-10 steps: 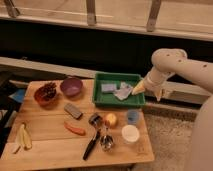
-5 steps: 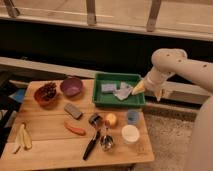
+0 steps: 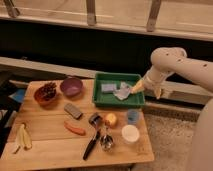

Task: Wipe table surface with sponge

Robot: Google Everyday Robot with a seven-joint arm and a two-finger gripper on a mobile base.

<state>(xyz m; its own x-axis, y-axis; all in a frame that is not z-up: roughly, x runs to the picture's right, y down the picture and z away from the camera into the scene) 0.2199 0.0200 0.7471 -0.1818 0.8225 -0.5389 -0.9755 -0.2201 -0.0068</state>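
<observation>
At the right rim of the green tray (image 3: 118,104), the pincer (image 3: 137,86) hangs at the end of the white arm (image 3: 167,60), its jaws wide and nothing between them. The arm comes in from the right and bends downward, so the pincer points left and down into the tray. That suits the job. The sponge (image 3: 108,88), a small light-blue block, lies in the left half of the tray, not yet picked up, and it has to be fetched before any wiping of the desk (image 3: 50,150) can begin.

Between the pincer and the sponge lies a pale crumpled cloth (image 3: 122,92), just beside the sponge and nearer the jaws. I judge it the main nuisance, since a reach that stops short would catch cloth instead. The tray wall also calls for an approach from above.

The desk itself is crowded:
- a purple bowl (image 3: 71,86) and a reddish bowl (image 3: 46,93) with dark contents at the back left
- a dark grey block (image 3: 73,110) and an orange carrot-like piece (image 3: 75,129) in the middle
- a yellowish fruit (image 3: 110,119), a small blue cup (image 3: 132,116) and a white cup (image 3: 130,134) near the tray
- a black-handled utensil (image 3: 91,144) towards the front
- yellow peel-like strips (image 3: 22,137) at the front left

Bare wood is widest along the front and left, so wiping looks easiest there; elsewhere these things would need skirting
</observation>
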